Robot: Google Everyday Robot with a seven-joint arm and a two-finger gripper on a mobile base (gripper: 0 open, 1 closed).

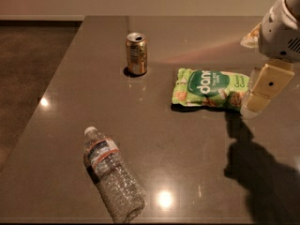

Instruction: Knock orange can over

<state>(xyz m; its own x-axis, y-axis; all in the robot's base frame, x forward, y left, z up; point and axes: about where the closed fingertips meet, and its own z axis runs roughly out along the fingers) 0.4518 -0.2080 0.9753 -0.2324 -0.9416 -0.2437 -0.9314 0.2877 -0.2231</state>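
Note:
The orange can (136,53) stands upright on the dark grey table (154,135), towards the far left, with its silver top and pull-tab showing. My gripper (262,93) hangs at the right edge of the view, above the right end of a green snack bag, far to the right of the can. One cream finger (265,89) points down and to the left; nothing is held in it that I can see.
A green snack bag (208,88) lies flat between the gripper and the can. A clear plastic water bottle (112,175) lies on its side near the table's front left. The table's left edge drops to a brown floor (28,64).

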